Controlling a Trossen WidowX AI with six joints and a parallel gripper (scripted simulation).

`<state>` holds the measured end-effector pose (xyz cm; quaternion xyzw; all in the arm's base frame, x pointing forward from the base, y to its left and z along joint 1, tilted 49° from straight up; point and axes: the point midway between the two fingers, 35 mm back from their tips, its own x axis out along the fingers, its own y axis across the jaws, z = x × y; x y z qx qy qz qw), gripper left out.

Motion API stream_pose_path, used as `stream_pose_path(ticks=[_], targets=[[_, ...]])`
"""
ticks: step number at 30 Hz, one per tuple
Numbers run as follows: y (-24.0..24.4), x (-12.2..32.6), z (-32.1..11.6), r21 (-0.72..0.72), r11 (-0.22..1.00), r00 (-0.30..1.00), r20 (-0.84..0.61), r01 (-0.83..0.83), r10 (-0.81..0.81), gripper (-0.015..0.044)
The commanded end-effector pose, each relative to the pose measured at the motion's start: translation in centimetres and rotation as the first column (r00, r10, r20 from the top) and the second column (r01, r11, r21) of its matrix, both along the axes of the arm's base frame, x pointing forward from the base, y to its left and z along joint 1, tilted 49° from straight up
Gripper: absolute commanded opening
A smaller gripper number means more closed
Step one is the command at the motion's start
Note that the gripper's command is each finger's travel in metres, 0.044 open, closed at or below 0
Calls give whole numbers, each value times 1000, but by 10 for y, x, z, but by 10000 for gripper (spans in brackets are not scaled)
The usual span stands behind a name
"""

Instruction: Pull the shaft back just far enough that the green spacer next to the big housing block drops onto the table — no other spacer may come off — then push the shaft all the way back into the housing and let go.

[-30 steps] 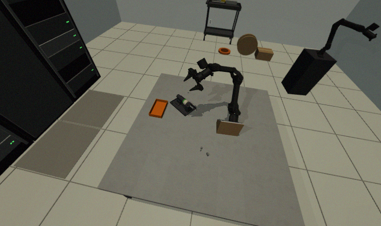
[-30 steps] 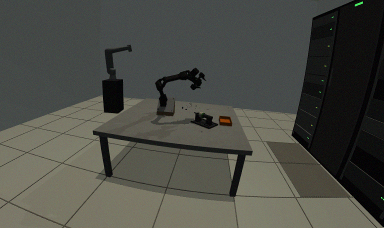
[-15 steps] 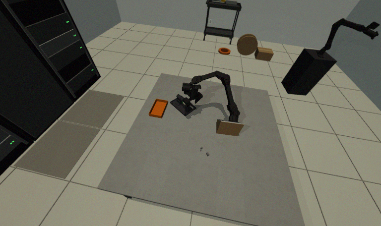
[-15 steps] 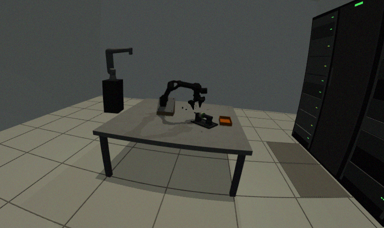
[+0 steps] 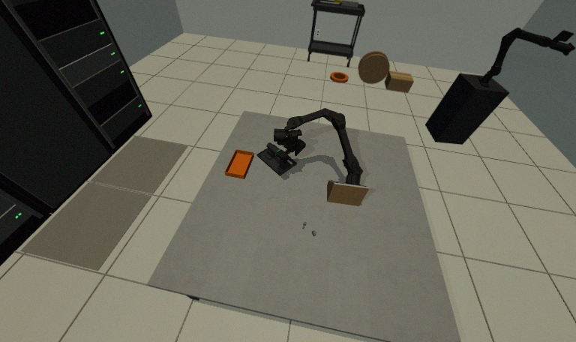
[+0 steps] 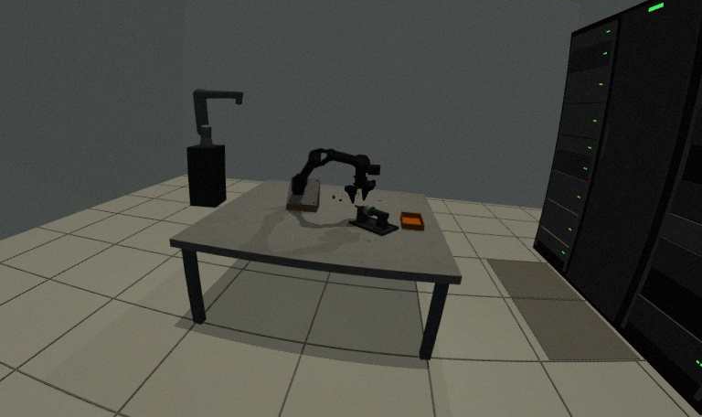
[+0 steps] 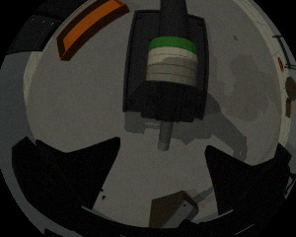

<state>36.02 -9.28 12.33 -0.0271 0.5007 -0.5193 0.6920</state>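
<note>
Green spacer [image 7: 172, 43]: threaded on the shaft, at the far end of the spacer stack in the wrist view, touching the dark block beyond it; not on the table.
Pale spacers [image 7: 172, 66]: stacked side by side on the shaft, directly against the green one.
Shaft [image 7: 164, 134]: its free end sticks out of the nearer dark block toward the camera, above the table top.
Housing fixture [image 7: 139, 59]: dark base plate with blocks at both ends of the stack, lying on the grey table [image 6: 321, 247].
Gripper [image 6: 360, 194]: pointing down just above the fixture, jaws spread wide, nothing between them, touching nothing.
Fingers: dark shapes at either lower side of the wrist view, well apart.
Orange tray [image 5: 238, 163]: on the table just beside the fixture, away from the arm's base.
Arm base [image 5: 346, 193]: tan block, well apart from the fixture.
Small grey bits [image 5: 309, 229]: two, loose on the table near the base.
</note>
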Motion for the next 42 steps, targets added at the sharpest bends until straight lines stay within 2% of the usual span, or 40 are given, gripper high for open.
stream_pose_path(ticks=[1,42], targets=[[-2,0,0,-3,1000,1000,-7,1,-1,440],[-14,-1,-11,-3,1000,1000,-6,1,-1,440]])
